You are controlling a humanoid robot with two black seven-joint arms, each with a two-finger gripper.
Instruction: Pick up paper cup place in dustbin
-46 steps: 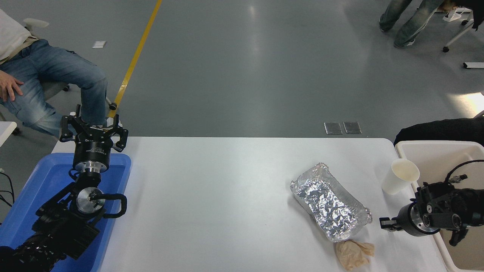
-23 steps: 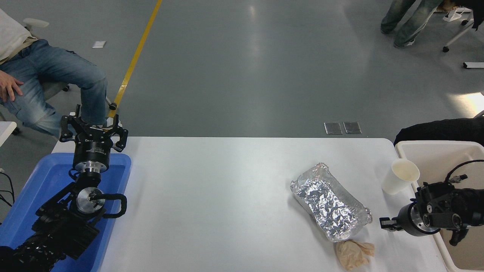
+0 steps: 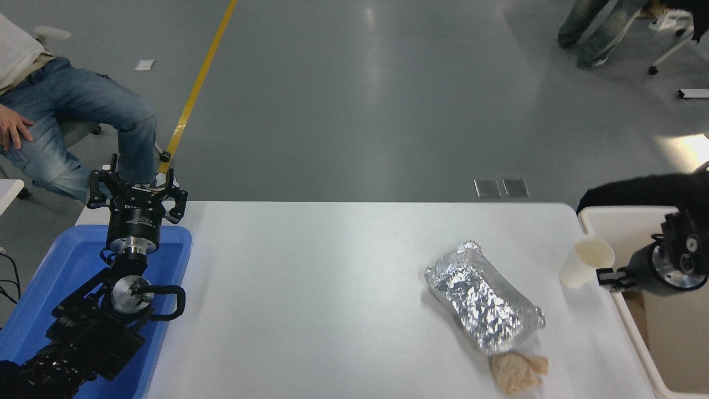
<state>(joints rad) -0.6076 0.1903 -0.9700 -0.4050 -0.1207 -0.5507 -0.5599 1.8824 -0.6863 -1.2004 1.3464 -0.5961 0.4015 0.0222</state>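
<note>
Head view shows the paper cup (image 3: 587,260) standing upright on the white desk (image 3: 332,288), just left of the dustbin (image 3: 626,221). The right end effector (image 3: 608,276) is raised well above the table on the dustbin side of the cup; I cannot tell whether its fingers are spread or pressed together. Risk: a low sideways approach could tip the light cup over or shove it toward the foil tray (image 3: 484,305). The left end effector (image 3: 137,191), spread, is parked far left of the cup.
</note>
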